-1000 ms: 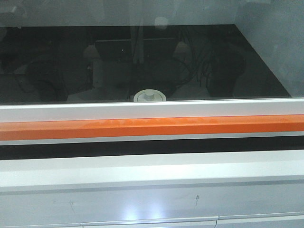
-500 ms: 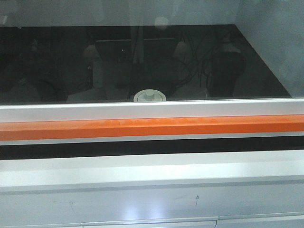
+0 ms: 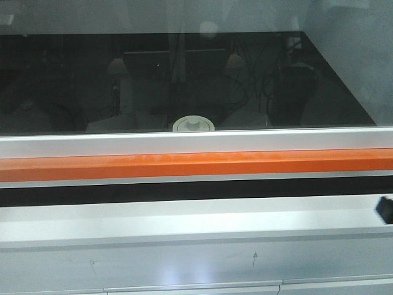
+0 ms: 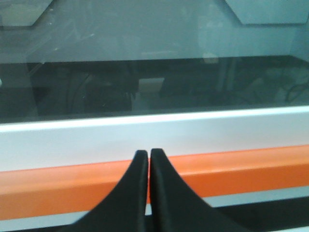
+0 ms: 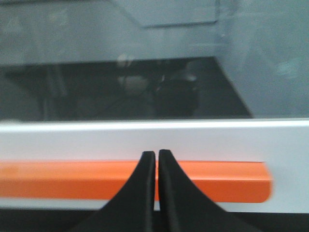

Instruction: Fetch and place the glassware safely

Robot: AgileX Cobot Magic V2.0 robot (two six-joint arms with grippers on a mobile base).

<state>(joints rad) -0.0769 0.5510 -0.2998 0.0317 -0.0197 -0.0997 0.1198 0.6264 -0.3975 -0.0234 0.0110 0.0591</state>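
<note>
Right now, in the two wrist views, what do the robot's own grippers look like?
The left gripper and right gripper look alike: each has two smooth, matte black fingers, broad at the base and curving inward to slim, rounded tips. No cables, markings or labels show on them, and the arms behind are out of frame.

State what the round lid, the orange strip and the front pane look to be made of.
The round lid is off-white and matte: probably plastic, though ceramic is possible. The orange strip is smooth with a satin sheen: likely painted metal or plastic. The front pane is glossy glass or clear acrylic; it mirrors cables and equipment.
</note>
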